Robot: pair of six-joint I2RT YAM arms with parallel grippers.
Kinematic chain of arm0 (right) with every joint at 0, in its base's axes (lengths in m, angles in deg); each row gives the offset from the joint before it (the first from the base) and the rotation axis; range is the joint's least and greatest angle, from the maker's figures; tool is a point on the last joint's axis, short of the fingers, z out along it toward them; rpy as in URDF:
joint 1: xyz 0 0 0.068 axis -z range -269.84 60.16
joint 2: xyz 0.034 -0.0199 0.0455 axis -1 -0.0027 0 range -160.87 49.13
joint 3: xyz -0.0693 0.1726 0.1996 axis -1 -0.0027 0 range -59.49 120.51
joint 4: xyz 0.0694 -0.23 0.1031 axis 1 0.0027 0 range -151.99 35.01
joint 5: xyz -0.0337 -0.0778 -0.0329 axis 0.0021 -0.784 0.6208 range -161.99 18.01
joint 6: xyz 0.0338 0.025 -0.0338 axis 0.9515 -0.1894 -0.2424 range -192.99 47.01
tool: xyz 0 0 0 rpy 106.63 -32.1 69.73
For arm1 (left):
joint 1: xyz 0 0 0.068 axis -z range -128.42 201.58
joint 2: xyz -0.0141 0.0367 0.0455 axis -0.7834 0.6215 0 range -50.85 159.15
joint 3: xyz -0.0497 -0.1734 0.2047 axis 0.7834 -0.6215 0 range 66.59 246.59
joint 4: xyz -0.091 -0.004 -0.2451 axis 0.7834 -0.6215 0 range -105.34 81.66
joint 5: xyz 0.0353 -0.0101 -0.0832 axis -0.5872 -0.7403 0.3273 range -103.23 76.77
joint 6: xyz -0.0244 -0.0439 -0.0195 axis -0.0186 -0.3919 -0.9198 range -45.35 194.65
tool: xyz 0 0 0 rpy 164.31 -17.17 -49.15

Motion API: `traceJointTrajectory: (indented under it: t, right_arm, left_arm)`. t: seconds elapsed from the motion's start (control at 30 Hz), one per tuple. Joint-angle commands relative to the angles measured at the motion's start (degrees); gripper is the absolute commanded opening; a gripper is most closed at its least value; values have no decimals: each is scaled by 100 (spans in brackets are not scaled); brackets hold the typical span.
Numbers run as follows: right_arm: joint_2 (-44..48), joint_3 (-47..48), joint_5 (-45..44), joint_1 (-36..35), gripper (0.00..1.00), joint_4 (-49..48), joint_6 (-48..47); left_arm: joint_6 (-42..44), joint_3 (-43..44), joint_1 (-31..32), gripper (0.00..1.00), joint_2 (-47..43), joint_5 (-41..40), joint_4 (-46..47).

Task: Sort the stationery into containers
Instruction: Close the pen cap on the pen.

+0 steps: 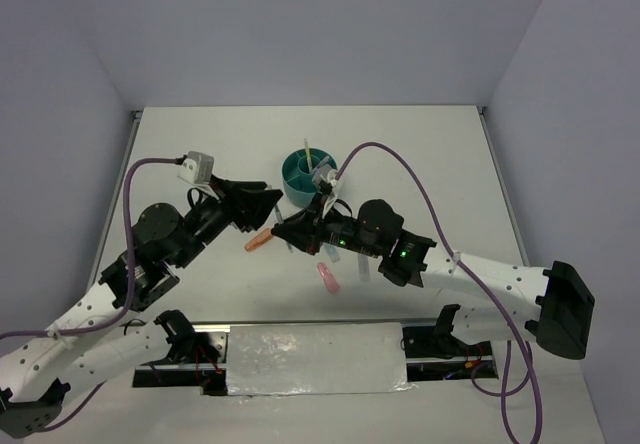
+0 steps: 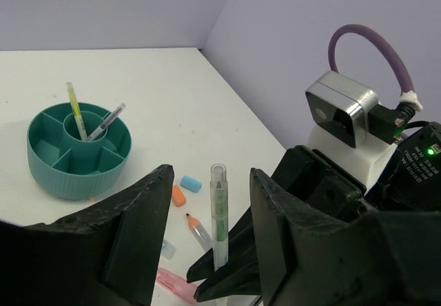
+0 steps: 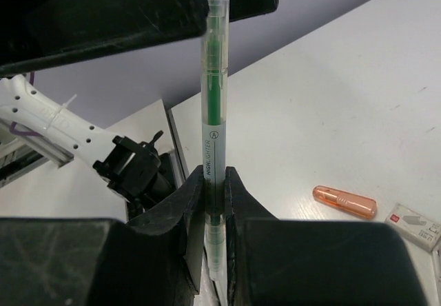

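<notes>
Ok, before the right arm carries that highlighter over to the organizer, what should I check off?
1. Grip: right hand shut on the green highlighter: ok.
2. Release: left hand open, not touching the highlighter: ok.
3. Highlighter straight in the grip, not slanted: ok.
4. Target: teal organizer upright, compartments open: ok.
5. Path to the organizer free of the left arm: cannot tell.
</notes>
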Motion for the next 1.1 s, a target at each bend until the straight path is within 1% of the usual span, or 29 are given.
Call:
traceJointTrajectory:
  t: [0.0,0.03,0.1,0.13,0.17,0.2,0.23,0.3,0.4,0.53,0.63,0.7,0.77,0.8,0.83,1.0,1.03,1.07]
  right_arm:
    - [153,194,-5,18,0,23,-132]
    - [153,211,-5,18,0,15,-140]
    - [153,246,-13,18,0,58,-166]
    - [127,281,-22,18,0,76,-167]
    - [118,299,-22,26,0,111,-184]
    - [109,325,-22,27,0,129,-219]
    - [83,369,-22,27,0,120,-228]
    - [56,466,-22,35,0,137,-324]
    - [-84,913,48,149,0,330,-473]
    - [-286,1792,56,316,0,655,-676]
    - [-497,2433,153,518,0,892,-747]
    - [-611,2819,276,641,0,963,-747]
    - [-638,3006,277,685,0,946,-764]
    - [-682,3189,311,721,0,955,-773]
    - [-717,3295,347,782,0,1016,-764]
    - [-867,3525,400,861,0,1131,-808]
    - [-875,3447,452,870,0,1061,-826]
    - [-867,3315,470,870,0,1017,-974]
  left_arm:
    - [26,181,6,60,83,-26,39]
    - [17,181,14,56,101,-8,39]
    - [-18,146,6,41,145,27,56]
    - [-27,137,6,28,154,62,65]
    - [-35,137,6,23,163,80,65]
    - [-61,146,6,16,180,88,39]
    - [-62,154,6,0,198,89,13]
    - [-62,207,14,0,276,141,-188]
    - [-132,164,6,0,347,360,-435]
    - [-413,-223,32,0,312,764,-506]
    - [-588,-565,233,0,312,871,-463]
    - [-755,-768,506,0,277,871,-462]
    - [-852,-978,891,0,207,722,-515]
    - [-914,-1023,1006,0,198,513,-585]
    - [-940,-1110,1147,0,198,467,-698]
    - [-1029,-1085,1271,0,268,274,-1042]
    - [-985,-1006,1271,0,268,29,-1129]
    - [-932,-736,1271,0,259,-208,-1409]
